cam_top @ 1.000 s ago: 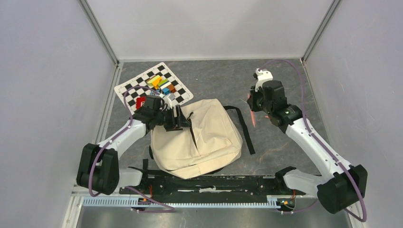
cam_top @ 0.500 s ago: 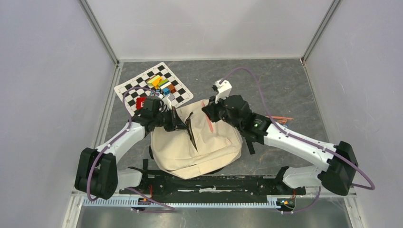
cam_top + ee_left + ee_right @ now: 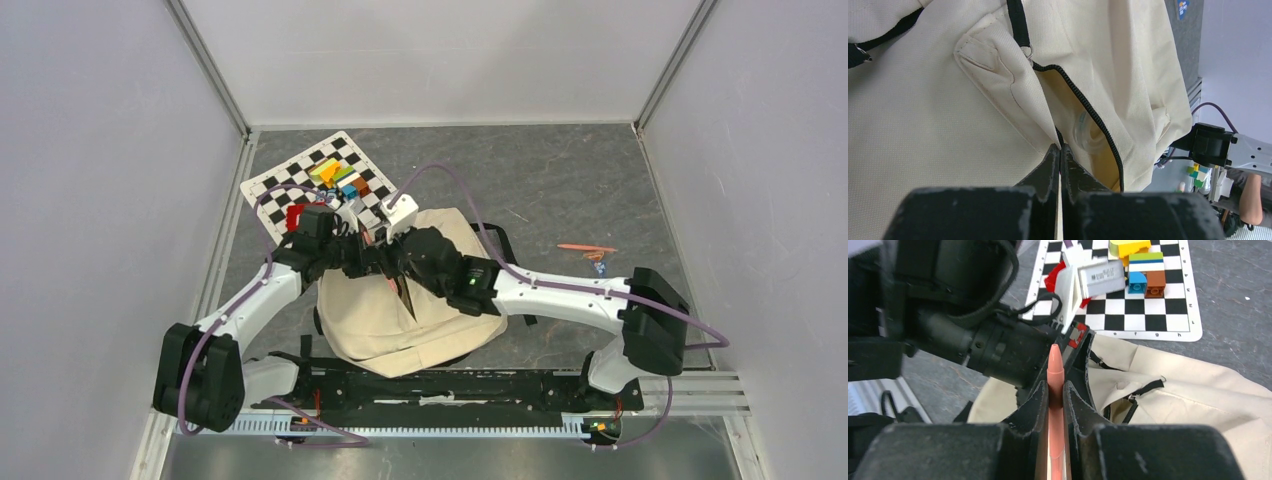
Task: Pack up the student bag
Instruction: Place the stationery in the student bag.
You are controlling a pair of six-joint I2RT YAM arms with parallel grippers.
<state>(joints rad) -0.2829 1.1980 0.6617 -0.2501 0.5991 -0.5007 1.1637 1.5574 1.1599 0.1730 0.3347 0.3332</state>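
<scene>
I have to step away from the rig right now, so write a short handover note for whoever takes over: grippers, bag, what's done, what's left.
Left gripper: shut on the zip edge of the student bag, holding its opening apart.
Right gripper: shut on a salmon pen, over the bag, close to the other gripper.
The bag lies flat on the table.
Done: opening held apart, pen brought to it.
Left: put the pen inside and release it. An orange stick lying to the right is perhaps next.
</scene>
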